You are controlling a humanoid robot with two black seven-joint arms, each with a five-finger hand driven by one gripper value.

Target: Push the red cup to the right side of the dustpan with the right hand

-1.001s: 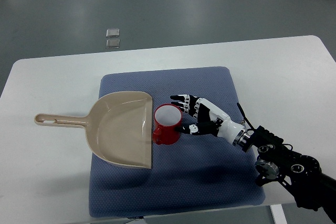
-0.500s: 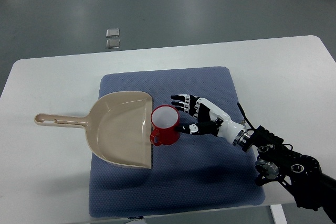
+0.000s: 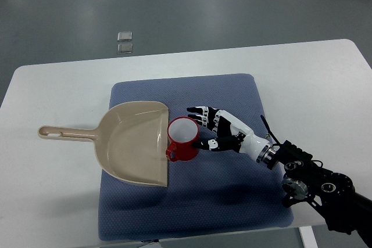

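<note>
A red cup point(image 3: 183, 140) with a white inside stands upright on the blue mat point(image 3: 232, 201), its left side against the open right edge of the beige dustpan point(image 3: 131, 140). My right hand point(image 3: 204, 127) comes in from the lower right. Its fingers point(image 3: 200, 112) are spread and reach past the cup's far right side, while the thumb point(image 3: 210, 143) touches the cup's near right side. The hand holds nothing. The left arm does not show.
The dustpan's long handle point(image 3: 64, 133) points left over the white table point(image 3: 46, 85). The mat's right half lies partly under my hand. Two small square plates point(image 3: 124, 42) lie on the grey floor beyond the table.
The cup has slid a little left against the dustpan's edge, pushed by my right hand, which also crept slightly left.
</note>
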